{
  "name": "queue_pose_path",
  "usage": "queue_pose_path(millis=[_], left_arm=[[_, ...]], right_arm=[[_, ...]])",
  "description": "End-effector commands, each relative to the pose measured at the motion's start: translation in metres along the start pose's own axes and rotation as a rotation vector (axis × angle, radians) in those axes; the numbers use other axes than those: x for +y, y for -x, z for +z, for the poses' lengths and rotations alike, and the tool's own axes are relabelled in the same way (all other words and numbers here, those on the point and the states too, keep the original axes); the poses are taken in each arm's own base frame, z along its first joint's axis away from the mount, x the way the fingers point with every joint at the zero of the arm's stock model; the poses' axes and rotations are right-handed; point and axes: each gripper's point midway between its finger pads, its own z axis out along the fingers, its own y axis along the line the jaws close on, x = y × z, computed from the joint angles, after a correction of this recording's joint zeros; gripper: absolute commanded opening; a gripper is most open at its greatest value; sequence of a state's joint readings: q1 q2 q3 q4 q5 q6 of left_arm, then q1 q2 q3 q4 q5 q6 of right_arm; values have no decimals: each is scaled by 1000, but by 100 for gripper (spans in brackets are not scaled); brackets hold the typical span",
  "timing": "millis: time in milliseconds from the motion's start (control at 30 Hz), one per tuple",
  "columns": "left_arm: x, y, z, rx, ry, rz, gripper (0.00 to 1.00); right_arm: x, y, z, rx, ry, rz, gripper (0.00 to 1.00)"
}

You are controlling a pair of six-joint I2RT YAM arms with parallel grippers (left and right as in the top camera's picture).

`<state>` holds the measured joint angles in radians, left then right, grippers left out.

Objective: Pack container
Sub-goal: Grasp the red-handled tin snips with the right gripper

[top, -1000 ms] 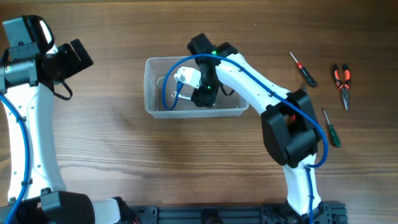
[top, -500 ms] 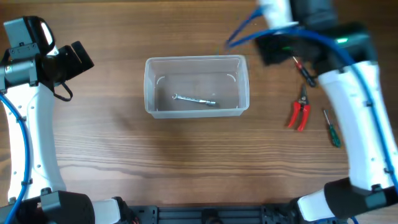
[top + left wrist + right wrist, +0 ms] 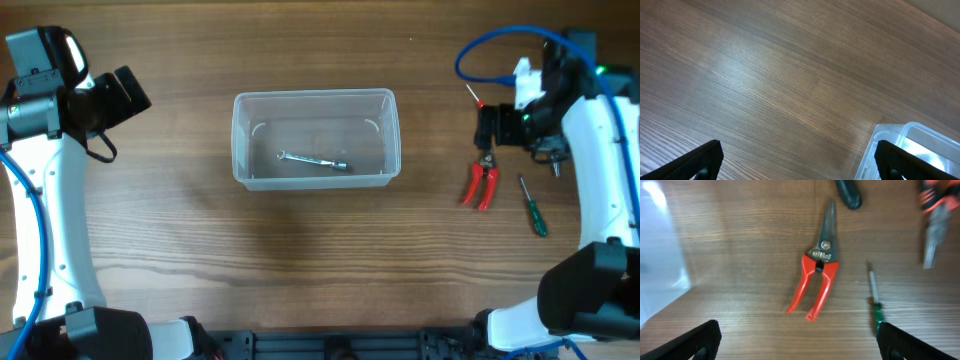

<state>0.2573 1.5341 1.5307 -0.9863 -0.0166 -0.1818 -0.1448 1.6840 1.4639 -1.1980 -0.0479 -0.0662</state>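
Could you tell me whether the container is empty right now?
Not empty: the overhead view shows a single metal wrench lying on the floor of the container.

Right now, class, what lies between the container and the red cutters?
Nothing but bare table lies between the container and the red cutters, as the overhead view shows.

One tub, one wrench. Two screwdrivers: one green-handled, one black-handled. Two pairs of pliers: one red-handled, one orange-and-black. Two robot arms: a left arm and a right arm
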Motion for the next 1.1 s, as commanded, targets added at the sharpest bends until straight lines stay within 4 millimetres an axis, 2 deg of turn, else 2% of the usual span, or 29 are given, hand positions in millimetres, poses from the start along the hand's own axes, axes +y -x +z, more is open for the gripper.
queue_pose_path(millis=[0, 167, 433, 900, 1067], left_arm=[[-2, 0, 1, 2, -15, -15, 100], [-2, 1, 1, 1, -16, -15, 100], [-2, 1, 1, 0, -15, -15, 100], [-2, 1, 1, 1, -16, -14, 100], [-2, 1, 1, 0, -15, -15, 100]], right_arm=[[9, -15, 32, 40, 30, 121, 100], [6, -17, 59, 19, 14, 233, 100], [16, -27, 93, 6, -8, 266, 99], [20, -47, 132, 29, -9, 251, 98], [18, -50, 144, 48, -19, 251, 95]])
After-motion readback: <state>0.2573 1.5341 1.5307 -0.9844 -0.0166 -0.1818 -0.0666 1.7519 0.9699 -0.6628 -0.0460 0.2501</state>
